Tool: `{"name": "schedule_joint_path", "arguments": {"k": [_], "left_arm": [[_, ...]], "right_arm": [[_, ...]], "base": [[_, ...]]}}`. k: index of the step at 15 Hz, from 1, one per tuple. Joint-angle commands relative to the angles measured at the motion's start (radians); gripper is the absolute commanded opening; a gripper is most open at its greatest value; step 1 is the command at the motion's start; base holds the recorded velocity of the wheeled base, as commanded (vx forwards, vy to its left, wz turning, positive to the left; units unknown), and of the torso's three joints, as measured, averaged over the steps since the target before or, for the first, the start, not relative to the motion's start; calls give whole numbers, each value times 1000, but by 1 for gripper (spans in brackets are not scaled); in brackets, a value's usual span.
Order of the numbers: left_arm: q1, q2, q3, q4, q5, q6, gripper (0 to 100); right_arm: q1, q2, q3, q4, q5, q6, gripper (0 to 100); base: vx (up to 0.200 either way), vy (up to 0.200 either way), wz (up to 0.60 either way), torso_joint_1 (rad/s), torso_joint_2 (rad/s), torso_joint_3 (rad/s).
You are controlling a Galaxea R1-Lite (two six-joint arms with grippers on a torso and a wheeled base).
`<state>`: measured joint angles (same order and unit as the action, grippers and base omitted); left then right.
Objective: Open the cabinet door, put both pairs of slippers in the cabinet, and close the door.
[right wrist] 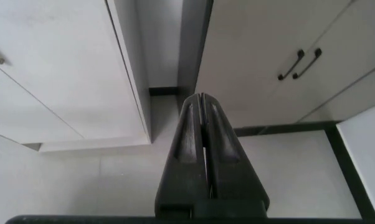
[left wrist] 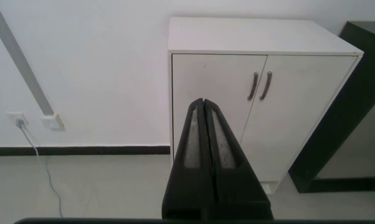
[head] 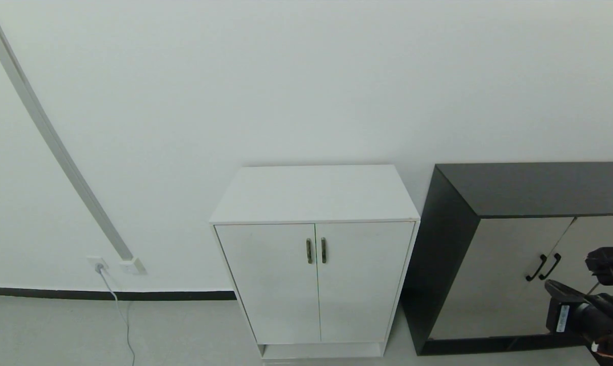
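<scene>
A white two-door cabinet stands against the wall with both doors closed and two dark handles at the middle seam. In the left wrist view the same cabinet is ahead of my left gripper, which is shut with nothing in it, well short of the doors. My right gripper is shut and empty, held up in the air in front of the dark cabinet's doors. My right arm shows at the head view's lower right.
A dark cabinet with pale doors and black handles stands just right of the white one. A wall outlet with a cable and a slanted conduit are on the left. Bare floor lies left of the white cabinet.
</scene>
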<state>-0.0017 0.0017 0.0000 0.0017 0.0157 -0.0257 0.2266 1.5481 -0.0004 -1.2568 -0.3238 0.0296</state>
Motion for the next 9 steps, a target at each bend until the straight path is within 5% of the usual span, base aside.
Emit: {"name": "schedule_joint_path", "arguments": {"k": [1, 9], "left_arm": [[0, 0, 0, 0, 1, 0, 0], [0, 0, 0, 0, 1, 0, 0]], "right_arm": [[-1, -137, 0, 96, 8, 0, 0], [0, -477, 0, 533, 103, -7, 0]], "base": [[0, 0, 0, 0, 0, 0], [0, 0, 0, 0, 0, 0]]}}
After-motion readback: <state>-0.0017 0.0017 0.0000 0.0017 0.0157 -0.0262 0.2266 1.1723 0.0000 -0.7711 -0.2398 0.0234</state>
